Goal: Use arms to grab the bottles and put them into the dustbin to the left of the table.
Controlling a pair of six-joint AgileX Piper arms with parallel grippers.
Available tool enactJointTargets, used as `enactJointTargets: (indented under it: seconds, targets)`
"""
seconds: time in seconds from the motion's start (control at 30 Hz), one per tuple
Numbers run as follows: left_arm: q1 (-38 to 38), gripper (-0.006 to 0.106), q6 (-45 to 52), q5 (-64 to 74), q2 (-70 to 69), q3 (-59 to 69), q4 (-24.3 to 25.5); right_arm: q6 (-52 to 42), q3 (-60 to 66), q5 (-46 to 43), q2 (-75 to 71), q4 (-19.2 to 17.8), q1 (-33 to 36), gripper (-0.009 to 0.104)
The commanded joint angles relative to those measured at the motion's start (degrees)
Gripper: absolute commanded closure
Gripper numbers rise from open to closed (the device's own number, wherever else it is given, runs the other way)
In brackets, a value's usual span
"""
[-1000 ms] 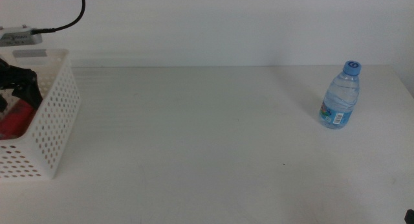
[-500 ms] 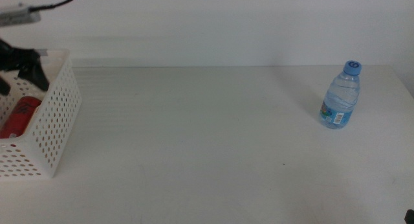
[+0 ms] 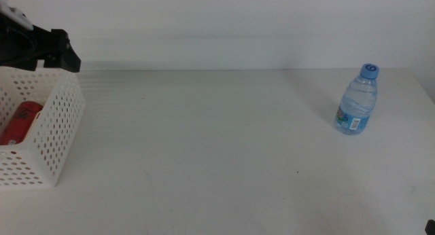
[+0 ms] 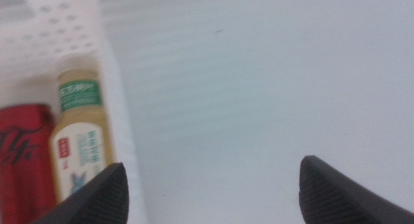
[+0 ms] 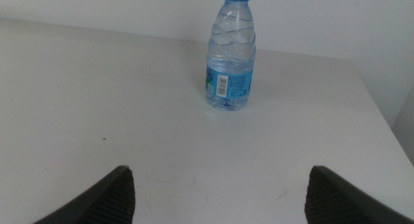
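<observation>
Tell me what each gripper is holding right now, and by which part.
Nothing is held. The left gripper is open above the basket, empty. The right gripper is open, facing the upright water bottle without touching it.

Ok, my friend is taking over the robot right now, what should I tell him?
Left gripper: open, empty, above the dustbin's far rim at the table's left edge.
Right gripper: open, empty, waiting near the table's front right, facing the water bottle.
Done: the tea bottle and red can lie side by side in the dustbin.
Left: the water bottle stands upright on the table's right side; it needs grabbing and dropping into the dustbin.
</observation>
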Motion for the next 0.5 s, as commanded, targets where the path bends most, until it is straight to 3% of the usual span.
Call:
enactJointTargets:
  seconds: [0.0, 0.17, 0.47]
  targets:
    - [-1.79, 0.018, 2.54, -5.84, -7.29, 2.95, -3.71, -0.51, -0.38, -4.18, -1.55, -0.57, -0.31, 0.025]
    - [-6.50, 0.018, 9.38, -8.99, -15.72, 9.88, -7.30, -0.51, -0.38, -4.18, -1.55, -0.57, -0.31, 0.025]
    - [-14.92, 0.018, 9.15, -8.87, -28.81, 15.97, -7.01, -0.51, -0.38, -4.18, -1.55, -0.57, -0.31, 0.025]
